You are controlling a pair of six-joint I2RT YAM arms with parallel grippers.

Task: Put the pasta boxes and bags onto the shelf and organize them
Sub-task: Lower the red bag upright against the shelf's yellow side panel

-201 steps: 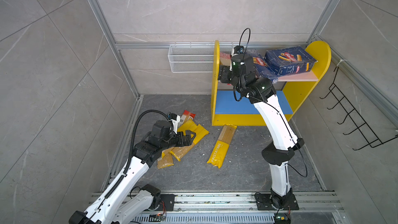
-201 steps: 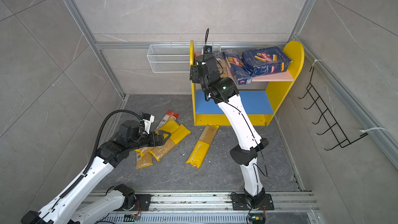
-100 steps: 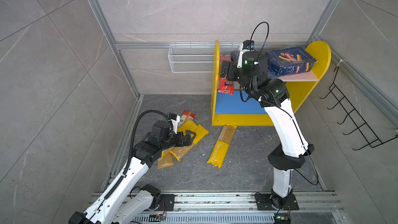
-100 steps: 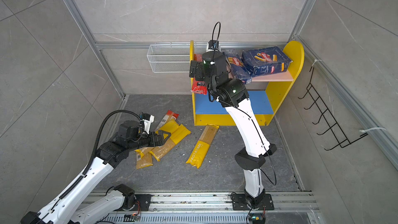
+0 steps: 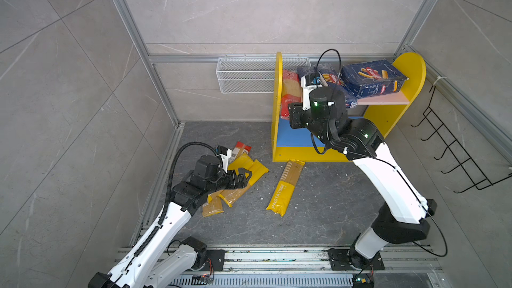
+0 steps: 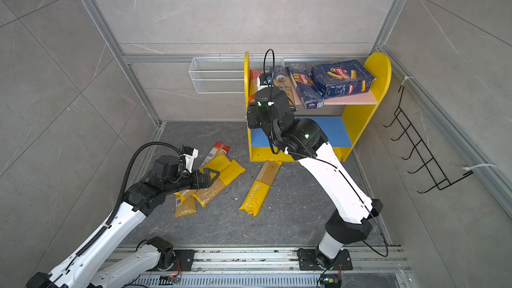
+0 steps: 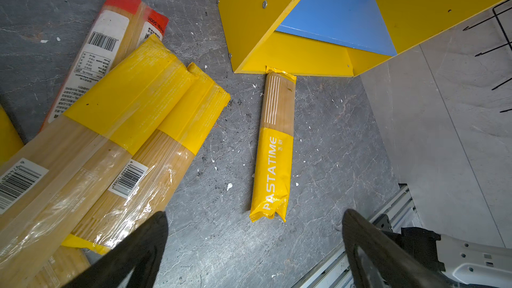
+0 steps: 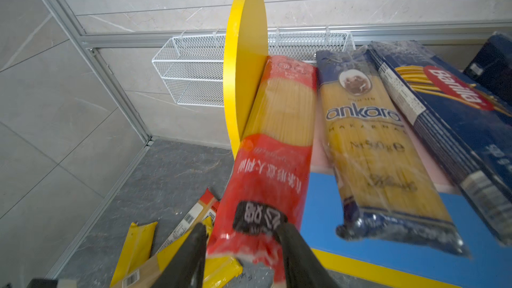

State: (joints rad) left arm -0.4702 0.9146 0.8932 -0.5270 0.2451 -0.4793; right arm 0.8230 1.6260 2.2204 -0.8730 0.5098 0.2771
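right gripper (image 8: 243,256): jaws closed on the near end of a red-ended pack (image 8: 279,134), one finger on each side. frame is motion-blurred, but contact shows on both sides.

red-ended pack: far end up on the shelf (image 8: 243,51), on its pink upper board. it lies against the side panel nearest the white wire basket (image 5: 243,78). near end overhangs the shelf's front edge, tilted down.

same board, moving away from that panel: ankara bag (image 8: 368,148) just beside the red-ended pack, then the narrow barilla box (image 6: 304,87), then the wide barilla box (image 5: 372,78) by the shelf's far panel. ankara bag and narrow box also overhang the front edge. blue lower board is bare where visible.

left gripper (image 7: 253,231): jaws spread wide, holding nothing. it hovers low over the floor in front of the shelf, toward the basket side.

floor, in front of the shelf:
- pastatime bag (image 7: 274,167), one end touching the shelf's base strip, the rest angled away from it.
- three yellow packs, two side by side (image 7: 133,101) and a third (image 5: 212,206) farther out, partly under the left arm. all well apart from the shelf.
- second red-ended pack (image 7: 110,31), partly under the yellow packs, its red end pointing toward the shelf's back wall side.

black hook rack (image 5: 457,156) hangs on the wall beyond the shelf's far panel.
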